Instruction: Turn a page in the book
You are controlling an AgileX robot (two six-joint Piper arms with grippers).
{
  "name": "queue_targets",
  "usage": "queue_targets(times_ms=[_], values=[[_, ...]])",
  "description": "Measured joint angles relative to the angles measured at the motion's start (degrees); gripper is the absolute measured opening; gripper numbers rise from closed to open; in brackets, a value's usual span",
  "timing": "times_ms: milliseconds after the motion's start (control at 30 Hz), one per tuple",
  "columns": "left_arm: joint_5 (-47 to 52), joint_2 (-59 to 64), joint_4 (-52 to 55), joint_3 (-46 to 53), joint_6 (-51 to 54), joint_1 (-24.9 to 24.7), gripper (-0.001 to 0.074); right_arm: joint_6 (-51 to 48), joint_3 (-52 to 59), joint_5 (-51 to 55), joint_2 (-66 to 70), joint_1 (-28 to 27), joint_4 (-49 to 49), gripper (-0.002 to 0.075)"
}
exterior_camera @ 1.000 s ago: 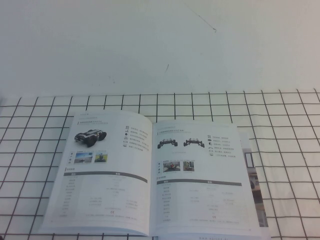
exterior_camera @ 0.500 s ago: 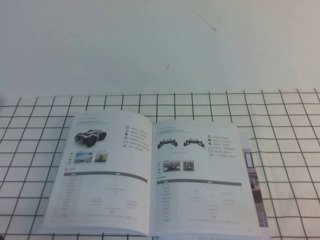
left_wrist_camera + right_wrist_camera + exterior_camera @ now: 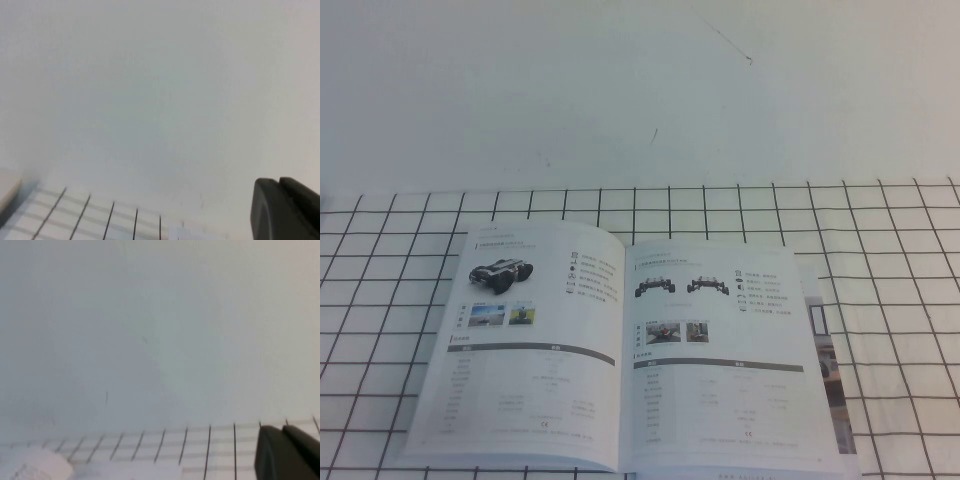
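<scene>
**Booklet open, both arms rising**

White table (image 3: 640,90), grid cloth (image 3: 890,240): the thin white glossy book (image 3: 620,350) lies open at six o'clock, its two-vehicle page (image 3: 720,370) flat, likely for edge access. Left wrist: left end effector (image 3: 287,210) aloft, opening untellable. Right wrist: right end effector (image 3: 290,452) likewise.

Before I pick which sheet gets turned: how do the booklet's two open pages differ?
The left-hand white glossy page shows one larger black vehicle; the right-hand white glossy page shows two smaller ones side by side. The left-hand page ends at the booklet's edge; further sheets show past the right-hand one. Both carry two small photos, a grey bar and a table. The left gripper and right gripper are away from both pages.
</scene>
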Motion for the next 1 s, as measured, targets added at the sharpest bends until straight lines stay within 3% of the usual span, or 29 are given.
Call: queue_targets(times_ms=[167,533,733,867,1000], values=[[-8.69,0.00,-2.11,0.00,0.00,0.00,-0.0003,-1.02,0.00,-8.60,0.00,0.00,0.13,0.0001],[-14.19,0.00,-2.56,0.00,-5.52,0.00,-0.0003,-1.98,0.00,-25.20,0.00,0.00,0.15,0.0001],[-30.82,0.00,-2.64,0.00,-12.19,0.00,-0.0003,-1.98,0.00,-40.65,0.00,0.00,-0.80,0.0001],[-38.90,-0.12,0.30,-0.14,-18.72,0.00,-0.0003,-1.98,-4.12,-40.49,-0.09,0.00,-2.51,0.0001],[-35.88,-0.25,6.76,-5.37,-22.46,0.00,-0.0003,-1.98,-12.67,-35.69,-0.09,0.00,-8.19,0.0001]])
